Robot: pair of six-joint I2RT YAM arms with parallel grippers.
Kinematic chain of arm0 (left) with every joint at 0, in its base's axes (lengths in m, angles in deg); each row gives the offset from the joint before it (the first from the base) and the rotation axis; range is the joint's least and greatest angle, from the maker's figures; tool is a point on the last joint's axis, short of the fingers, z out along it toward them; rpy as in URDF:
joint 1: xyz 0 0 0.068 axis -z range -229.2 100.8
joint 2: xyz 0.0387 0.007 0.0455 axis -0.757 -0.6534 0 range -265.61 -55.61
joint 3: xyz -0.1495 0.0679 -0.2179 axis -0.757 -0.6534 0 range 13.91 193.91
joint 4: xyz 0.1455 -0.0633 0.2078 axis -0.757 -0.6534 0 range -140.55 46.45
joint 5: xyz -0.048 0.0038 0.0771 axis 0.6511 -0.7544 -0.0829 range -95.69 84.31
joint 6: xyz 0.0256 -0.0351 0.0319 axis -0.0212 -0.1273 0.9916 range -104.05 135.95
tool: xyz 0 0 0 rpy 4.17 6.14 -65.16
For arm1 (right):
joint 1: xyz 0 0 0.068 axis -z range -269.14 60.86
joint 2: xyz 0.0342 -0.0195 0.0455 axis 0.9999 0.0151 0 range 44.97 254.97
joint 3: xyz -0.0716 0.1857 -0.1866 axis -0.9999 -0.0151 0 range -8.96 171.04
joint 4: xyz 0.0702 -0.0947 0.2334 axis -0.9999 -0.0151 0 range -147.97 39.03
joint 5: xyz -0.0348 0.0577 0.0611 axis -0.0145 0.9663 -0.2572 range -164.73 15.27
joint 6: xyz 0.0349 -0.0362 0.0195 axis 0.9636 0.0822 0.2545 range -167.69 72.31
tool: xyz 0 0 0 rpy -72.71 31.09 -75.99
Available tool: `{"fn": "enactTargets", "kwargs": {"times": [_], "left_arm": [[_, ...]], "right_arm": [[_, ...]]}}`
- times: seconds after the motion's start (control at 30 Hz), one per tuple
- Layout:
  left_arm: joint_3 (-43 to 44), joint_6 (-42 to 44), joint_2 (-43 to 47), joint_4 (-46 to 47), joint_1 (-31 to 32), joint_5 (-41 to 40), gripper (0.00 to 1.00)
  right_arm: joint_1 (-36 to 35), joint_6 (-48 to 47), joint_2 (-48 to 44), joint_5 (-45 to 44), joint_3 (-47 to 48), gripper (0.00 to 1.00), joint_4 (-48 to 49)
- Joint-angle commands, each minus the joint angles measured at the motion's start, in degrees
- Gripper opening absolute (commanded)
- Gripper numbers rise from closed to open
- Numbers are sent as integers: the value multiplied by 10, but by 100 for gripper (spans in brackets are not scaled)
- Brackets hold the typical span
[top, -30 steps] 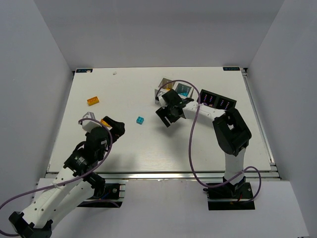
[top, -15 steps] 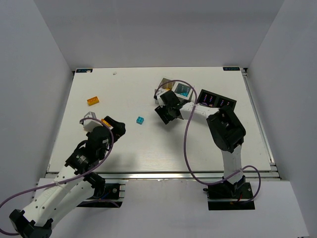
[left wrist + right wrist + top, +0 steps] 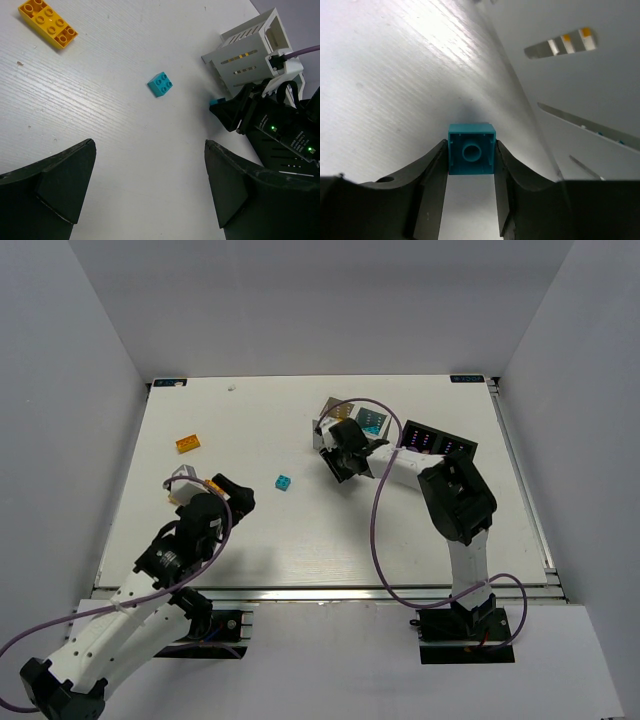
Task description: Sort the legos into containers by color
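— How's the sorting going?
— Right gripper (image 3: 470, 172) is clamping a cyan brick (image 3: 471, 150) beside the white box (image 3: 560, 90), which is already holding some. Left gripper (image 3: 150, 185) is gaping; orange brick (image 3: 48, 23) and loose cyan brick (image 3: 161, 84) are lying ahead of it

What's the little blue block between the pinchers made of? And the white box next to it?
The blue block looks like hard plastic: it has one even colour, crisp moulded edges, a round ring on its face and a soft sheen. The white box also looks like plastic, smooth and matte, with neat thin slots through its wall. It could be painted metal, though.
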Motion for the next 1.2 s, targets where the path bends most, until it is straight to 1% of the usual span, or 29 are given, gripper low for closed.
{"fn": "enactTargets", "kwargs": {"times": [0.0, 0.07, 0.1, 0.13, 0.2, 0.23, 0.3, 0.33, 0.37, 0.4, 0.47, 0.5, 0.57, 0.6, 0.63, 0.77, 0.93, 1.03, 1.07, 1.13, 1.17], "left_arm": [[-2, -1, -2, 5, -3, -9, 98], [-3, -1, -1, 5, -3, -8, 98], [-3, -2, 0, 4, -3, -7, 97], [-5, -2, 1, 5, -3, -6, 97], [-6, -3, 2, 6, -3, -6, 95], [-8, -3, 2, 7, -3, -6, 95], [-9, -5, 2, 7, -3, -5, 94], [-9, -6, 2, 7, -3, -6, 93], [-9, -6, 2, 9, -3, -6, 93], [-9, -6, 1, 10, -2, -7, 92], [-6, -2, -2, 14, -3, -7, 92], [-4, 0, -4, 14, -3, -7, 92], [-1, 5, -8, 19, -3, -3, 92], [-1, 6, -11, 21, -3, -1, 92], [-1, 7, -14, 22, -3, 3, 92], [-2, 6, -21, 32, -3, 12, 92], [-2, 9, -27, 37, -3, 19, 92], [3, 16, -34, 40, -3, 20, 93], [5, 16, -37, 39, -3, 21, 93], [11, 23, -49, 43, -3, 26, 93], [13, 27, -52, 45, -3, 27, 93]], "right_arm": [[0, -7, -26, 47, -25, 20, 38], [1, -12, -54, 74, -44, 10, 49], [1, -17, -64, 98, -49, 2, 49], [1, -21, -76, 111, -53, 0, 49], [0, -52, -115, 162, -59, 0, 36], [1, -71, -131, 211, -60, 0, 29], [8, -107, -180, 280, -62, 0, 11], [23, -133, -199, 348, -65, 0, 10], [29, -139, -231, 368, -67, 0, 14], [40, -142, -241, 377, -66, 0, 27], [49, -141, -249, 369, -46, 0, 22], [68, -134, -247, 369, -24, 0, 18], [92, -99, -239, 375, -3, 0, 19], [118, -84, -235, 377, 13, 0, 21], [127, -59, -230, 367, 20, 0, 25], [178, -28, -196, 360, 52, 0, 18], [198, -24, -157, 352, 75, 0, 11], [201, -29, -136, 352, 91, 7, -1], [200, -32, -131, 351, 96, 13, -2], [200, -35, -117, 347, 101, 18, -6], [201, -36, -112, 346, 106, 26, -8]]}}
